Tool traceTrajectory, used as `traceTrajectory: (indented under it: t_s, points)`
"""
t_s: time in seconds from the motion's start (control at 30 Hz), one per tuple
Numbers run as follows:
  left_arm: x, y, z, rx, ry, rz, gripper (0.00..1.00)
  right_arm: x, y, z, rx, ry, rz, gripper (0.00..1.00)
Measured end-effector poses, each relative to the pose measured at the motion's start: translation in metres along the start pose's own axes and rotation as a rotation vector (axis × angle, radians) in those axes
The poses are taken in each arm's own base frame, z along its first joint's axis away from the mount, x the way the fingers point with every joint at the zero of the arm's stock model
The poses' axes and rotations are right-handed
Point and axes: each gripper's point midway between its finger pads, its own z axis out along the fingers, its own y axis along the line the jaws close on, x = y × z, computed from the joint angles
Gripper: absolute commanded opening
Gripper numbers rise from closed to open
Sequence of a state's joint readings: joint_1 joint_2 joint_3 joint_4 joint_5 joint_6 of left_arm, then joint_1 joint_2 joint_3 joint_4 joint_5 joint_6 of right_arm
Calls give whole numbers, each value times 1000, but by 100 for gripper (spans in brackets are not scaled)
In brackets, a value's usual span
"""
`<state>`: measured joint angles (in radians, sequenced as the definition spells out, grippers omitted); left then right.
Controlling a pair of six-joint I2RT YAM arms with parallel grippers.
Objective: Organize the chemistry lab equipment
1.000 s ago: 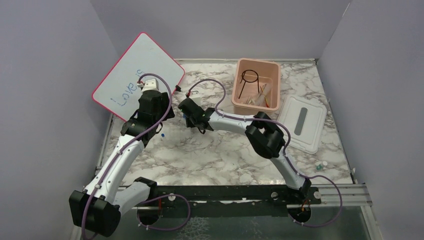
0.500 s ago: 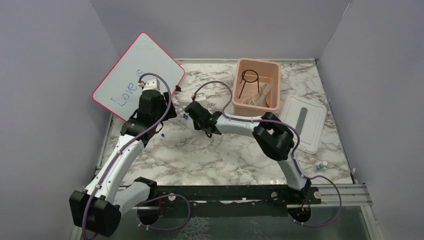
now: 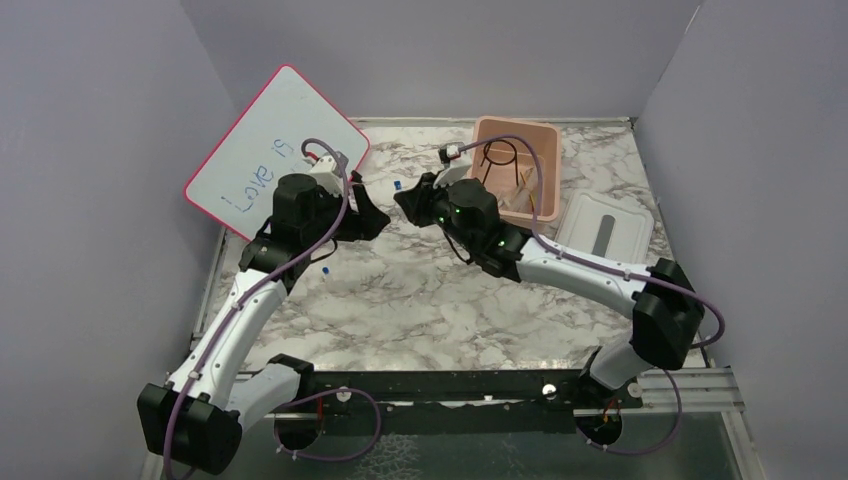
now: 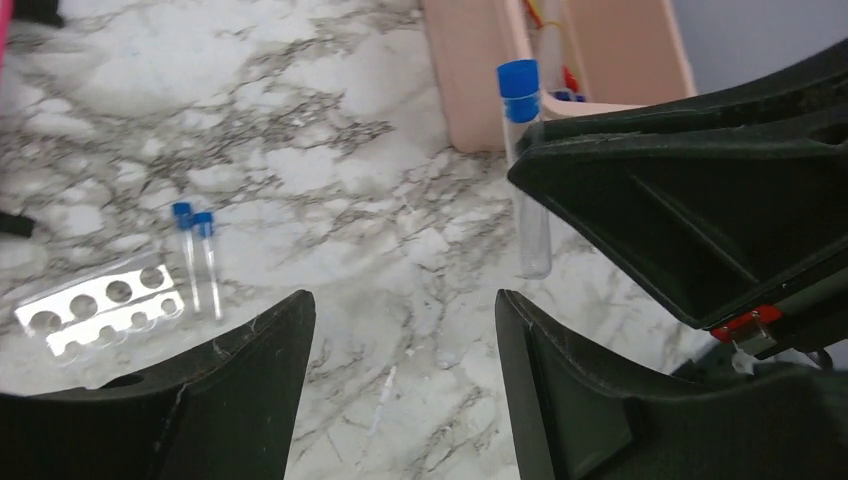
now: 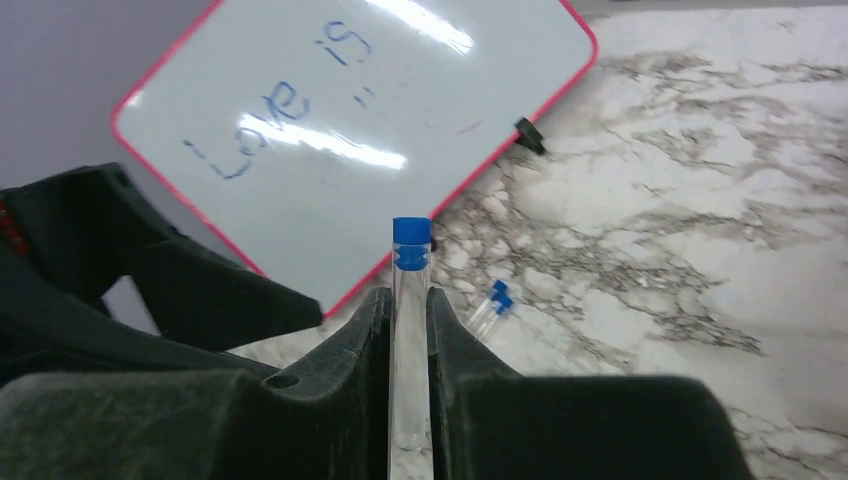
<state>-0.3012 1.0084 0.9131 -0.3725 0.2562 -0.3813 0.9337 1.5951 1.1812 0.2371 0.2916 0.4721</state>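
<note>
Now blue-capped tube (image 5: 411, 265) clamped in right gripper (image 5: 410, 305); left gripper (image 4: 400, 315) spread apart. Best passed slowly to the left gripper.

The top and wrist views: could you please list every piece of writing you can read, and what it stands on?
"Love is": blue handwriting on the pink-rimmed whiteboard.
No label visible on the blue-capped clear tube in the right gripper.
Nothing else readable.

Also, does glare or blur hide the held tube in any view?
Right wrist: glare streaks on the whiteboard, tube sharp. Left wrist: tube legible, no glare. Top external: even light, tube only a tiny blue speck.
</note>
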Motion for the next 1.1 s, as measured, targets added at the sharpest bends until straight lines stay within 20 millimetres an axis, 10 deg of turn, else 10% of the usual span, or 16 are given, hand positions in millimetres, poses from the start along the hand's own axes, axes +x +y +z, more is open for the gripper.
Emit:
traceTrajectory:
  t_s: [0.37, 0.8, 1.1]
  points:
    - [-25, -87, -30, 460, -84, 30, 49, -24, 44, -30, -242, -54, 139, 15]
    - [-22, -89, -25, 486, -75, -14, 57, -21, 44, -36, -258, -48, 195, 15]
    - [-25, -92, -33, 496, -98, 2, 37, -28, 44, -38, -248, -66, 224, 15]
